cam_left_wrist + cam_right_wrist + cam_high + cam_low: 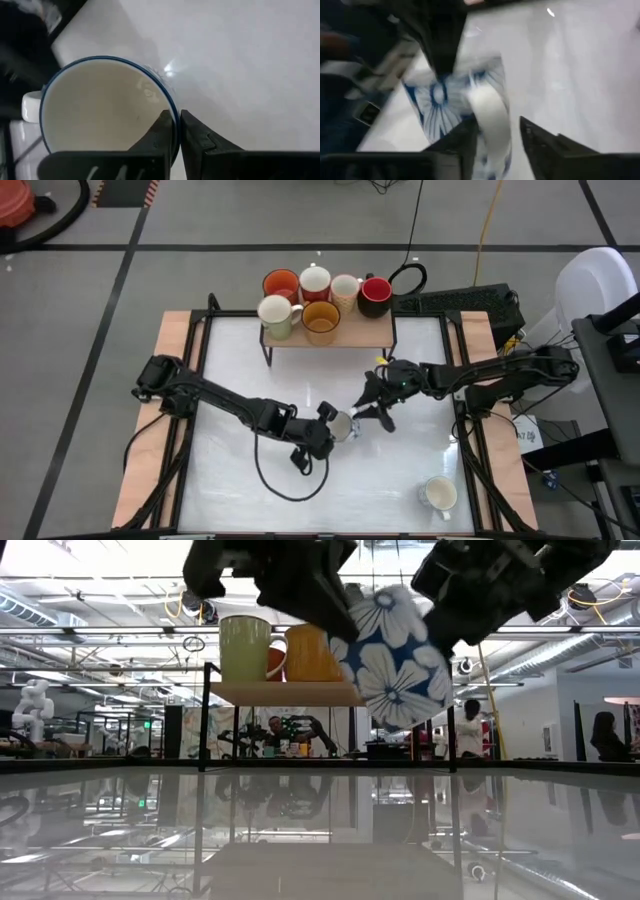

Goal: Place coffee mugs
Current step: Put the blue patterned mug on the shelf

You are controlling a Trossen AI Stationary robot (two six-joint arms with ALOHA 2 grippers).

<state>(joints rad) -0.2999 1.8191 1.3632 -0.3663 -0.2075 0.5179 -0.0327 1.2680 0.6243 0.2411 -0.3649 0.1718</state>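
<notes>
A white mug with blue flowers and a blue rim [395,655] hangs tilted above the table's middle [345,424], held by my left gripper [175,117], which is shut on it. My right gripper [497,127] is open and is letting go of the mug on the table's right [372,412] side. Its fingers stand on either side of the mug's white handle [490,120]. Several other mugs [320,318] stand on a small wooden shelf [372,330] at the far side. One white mug [438,493] rests on the table near the right corner. My left gripper pinches the mug's rim [173,131], one finger [157,132] inside the mug and one [197,135] outside against the wall. The mug is lifted clear of the table and tilted, mouth toward the left arm. My right gripper: I cannot tell whether its fingers touch the handle.
The shelf stands on thin dark legs at the table's far middle. A black cable [280,480] loops on the table below the left arm. The table [230,360] has a raised wooden frame along its left and right sides.
</notes>
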